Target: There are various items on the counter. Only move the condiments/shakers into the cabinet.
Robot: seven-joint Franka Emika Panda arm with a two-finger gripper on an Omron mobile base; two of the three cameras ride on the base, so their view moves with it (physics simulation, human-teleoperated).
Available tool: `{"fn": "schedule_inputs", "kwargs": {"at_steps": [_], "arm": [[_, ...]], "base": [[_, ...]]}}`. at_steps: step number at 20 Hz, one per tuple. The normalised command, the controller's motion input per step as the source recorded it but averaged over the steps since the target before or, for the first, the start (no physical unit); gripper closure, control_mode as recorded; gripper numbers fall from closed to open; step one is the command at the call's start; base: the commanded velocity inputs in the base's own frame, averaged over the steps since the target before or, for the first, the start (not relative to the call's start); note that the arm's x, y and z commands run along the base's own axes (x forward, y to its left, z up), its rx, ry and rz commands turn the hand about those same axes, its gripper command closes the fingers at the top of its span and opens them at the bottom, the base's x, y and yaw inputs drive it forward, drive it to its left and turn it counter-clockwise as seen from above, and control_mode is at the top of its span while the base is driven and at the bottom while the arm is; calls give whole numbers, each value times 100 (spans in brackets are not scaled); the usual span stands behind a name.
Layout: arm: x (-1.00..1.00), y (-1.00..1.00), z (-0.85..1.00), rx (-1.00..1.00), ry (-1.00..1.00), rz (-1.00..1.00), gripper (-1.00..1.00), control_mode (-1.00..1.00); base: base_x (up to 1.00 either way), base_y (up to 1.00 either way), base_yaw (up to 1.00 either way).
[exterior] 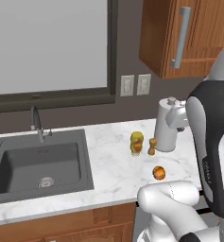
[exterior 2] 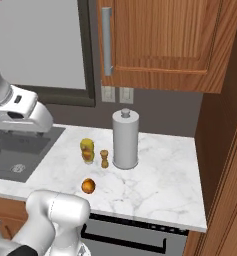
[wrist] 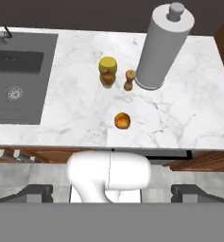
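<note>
Marble counter (wrist: 179, 118): I see yellow bottle (wrist: 107, 71), wooden shaker (wrist: 129, 80), grey canister (wrist: 163, 46), orange fruit (wrist: 122, 121); no legible labels; gripper (wrist: 112, 191) fingers spread open, empty.

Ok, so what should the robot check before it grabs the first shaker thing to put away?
1. Gripper open and empty: ok, the fingertips stand wide apart high above the counter.
2. Yellow bottle upright and free to grab: ok.
3. Small wooden shaker upright: ok, but it stands close between the bottle and the grey canister, so there is little room for the fingers.
4. Orange fruit out of the way: ok, it lies apart, nearer the front edge.
5. Cabinet door open: not ok, it looks shut, with the bar handle on the door.
6. Black shaker found: not ok, none is in sight.
</note>
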Motion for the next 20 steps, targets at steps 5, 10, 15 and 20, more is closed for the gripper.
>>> {"fn": "schedule_inputs", "kwargs": {"at_steps": [5,10,15,20], "arm": [[-8,25,-58,0,0,-6,-100,-100],[46,65,-57,-1,0,-25,-100,-100],[91,53,-21,-3,0,-32,-100,-100],[93,26,-13,-2,0,-34,-100,-100]], "base": [[0,0,0],[0,0,0],[0,0,0],[0,0,0]]}}
